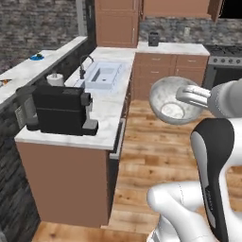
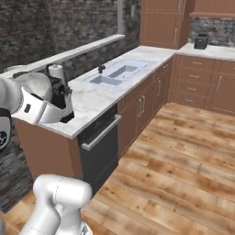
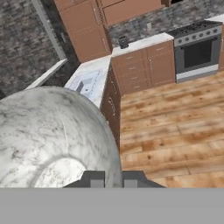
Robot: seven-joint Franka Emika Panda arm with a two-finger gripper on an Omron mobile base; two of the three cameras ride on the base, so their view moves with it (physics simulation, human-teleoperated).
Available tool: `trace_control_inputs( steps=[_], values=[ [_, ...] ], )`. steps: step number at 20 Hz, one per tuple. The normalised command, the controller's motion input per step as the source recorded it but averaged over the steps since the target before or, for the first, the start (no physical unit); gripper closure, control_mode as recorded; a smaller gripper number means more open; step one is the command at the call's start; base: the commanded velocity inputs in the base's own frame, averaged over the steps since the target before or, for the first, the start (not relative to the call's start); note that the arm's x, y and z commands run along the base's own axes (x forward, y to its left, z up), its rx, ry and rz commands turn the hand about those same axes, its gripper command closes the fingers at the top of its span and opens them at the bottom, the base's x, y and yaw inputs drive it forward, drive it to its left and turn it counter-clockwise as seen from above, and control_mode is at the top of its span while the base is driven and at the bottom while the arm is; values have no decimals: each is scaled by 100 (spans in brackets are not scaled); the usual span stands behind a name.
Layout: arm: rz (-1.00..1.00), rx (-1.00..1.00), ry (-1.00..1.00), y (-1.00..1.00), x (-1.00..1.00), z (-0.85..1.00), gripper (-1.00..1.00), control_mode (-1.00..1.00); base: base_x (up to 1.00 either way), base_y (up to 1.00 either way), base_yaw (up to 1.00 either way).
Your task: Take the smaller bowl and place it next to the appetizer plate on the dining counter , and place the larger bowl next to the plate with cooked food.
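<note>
Left base view: the gripper [image 1: 182,96] has its jaws clamped on the rim of the larger bowl [image 1: 171,100], carried tilted in mid-air over the wood floor, well apart from any desk. The dining counter [image 1: 28,71] runs along the left edge of the view, raised behind the kitchen desk with the sink [image 1: 105,75] and the coffee machine [image 1: 61,109]. On it, the blue appetizer plate [image 1: 36,57] sits near the middle of the visible slab, and a bit of orange food [image 1: 4,82] shows at the near end, cut off by the frame; I can't make out its plate, and I can't see the smaller bowl anywhere. Right base view: the bowl shows at the far left, held up at about the height of the dining counter ledge, just in front of the coffee machine end of the kitchen desk. Hand view: the marbled inside of the bowl with its pale flat bottom sits right above the finger tips [image 3: 96,183], rim pinched between them. Progress, as a judgement: larger bowl is picked and in transit; placing it beside the cooked food plate is left. Status of the smaller bowl can't be confirmed.
</note>
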Motion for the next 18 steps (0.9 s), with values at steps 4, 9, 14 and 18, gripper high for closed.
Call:
trace_control_inputs(
  steps=[4,9,14,18],
  values=[
    [0,0,0,0,0,0,100,100,-96,71,4],
    [0,0,0,0,0,0,100,100,-52,90,1],
    [0,0,0,0,0,0,100,100,-1,100,0],
    [0,0,0,0,0,0,100,100,0,100,0]
  ],
)
